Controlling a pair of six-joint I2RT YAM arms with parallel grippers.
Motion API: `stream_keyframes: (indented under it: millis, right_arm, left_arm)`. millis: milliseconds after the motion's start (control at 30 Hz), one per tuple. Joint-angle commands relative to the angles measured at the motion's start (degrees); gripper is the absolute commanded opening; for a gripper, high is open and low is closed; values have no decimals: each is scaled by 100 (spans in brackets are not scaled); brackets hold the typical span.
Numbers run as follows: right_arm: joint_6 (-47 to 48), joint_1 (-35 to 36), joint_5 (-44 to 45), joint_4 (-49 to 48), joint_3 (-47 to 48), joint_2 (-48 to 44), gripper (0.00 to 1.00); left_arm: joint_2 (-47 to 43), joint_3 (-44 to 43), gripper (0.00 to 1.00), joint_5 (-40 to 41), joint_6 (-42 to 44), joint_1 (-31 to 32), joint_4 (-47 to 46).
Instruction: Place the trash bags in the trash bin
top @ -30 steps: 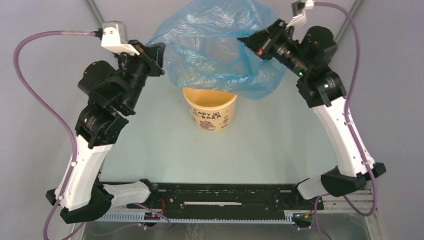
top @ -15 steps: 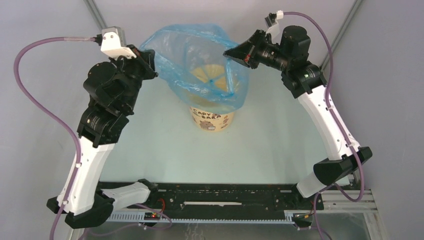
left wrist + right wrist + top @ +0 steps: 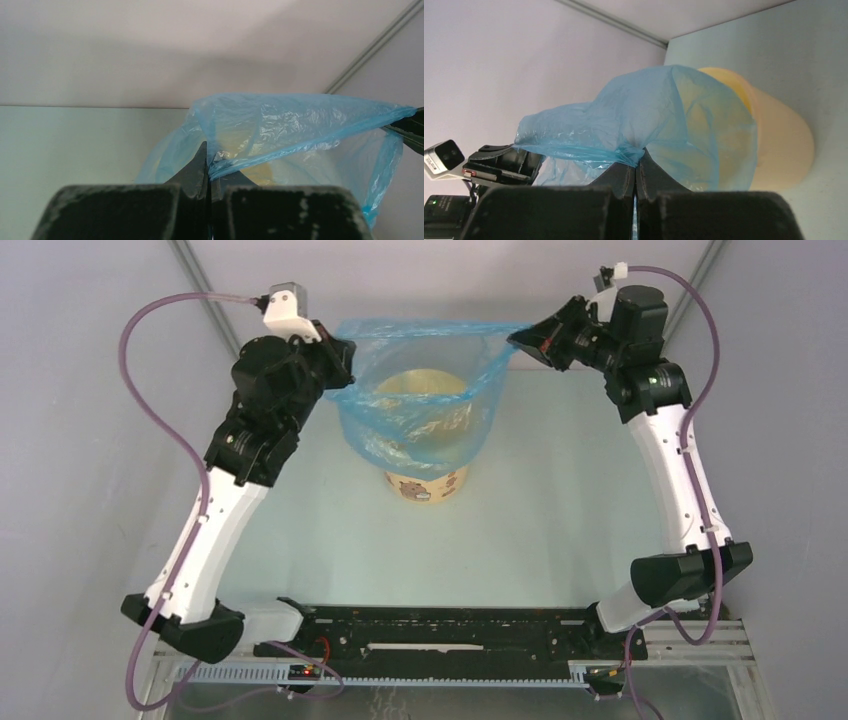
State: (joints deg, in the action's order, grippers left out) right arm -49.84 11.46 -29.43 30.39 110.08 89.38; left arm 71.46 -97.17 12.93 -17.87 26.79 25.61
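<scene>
Light-blue plastic film: one trash bag (image 3: 395, 435), translucent, wrinkly and glossy, held up with its mouth stretched wide between two claws. Its lower part hangs over the top of the bin (whether the film reaches inside the rim or only drapes around it cannot be told).

Pale-yellow bucket: one trash bin (image 3: 425, 485), round, upright on the bench (image 3: 560, 500). There is a brown cartoon animal print on its near side, and its upper part is veiled by the bag.

Arms: two, white and black, one either side of the bin.

Left claw (image 3: 208, 162): pressed together, pinching the left edge of the bag's mouth.

Right claw (image 3: 636, 167): pressed together, pinching the right edge of the bag's mouth. The film is drawn taut between the two pinch points.
</scene>
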Motion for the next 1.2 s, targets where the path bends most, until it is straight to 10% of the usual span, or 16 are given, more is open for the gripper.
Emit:
stream_keyframes:
  millis: [0,267,533,733,1167]
  right_arm:
    - [399,-277,116,228,11,-349,0]
    - [977,-320,234,732,343,-237,6]
    - [1704,-293,470,1505,571,-285,59]
    - [2536,269,1422,2279,1833,-278,75]
    - [3824,3007,2547,1163,2232,291,62]
  left_arm:
    - [327,-519,0,-637,-394,-51,-394]
    - [734,-823,0,-943,-985,-102,-563]
    - [907,-1039,0,-998,-1844,-426,-413]
    - [1000,-964,0,-1406,-2455,-585,-226]
    - [1391,-1387,0,-2268,-3325,-931,173]
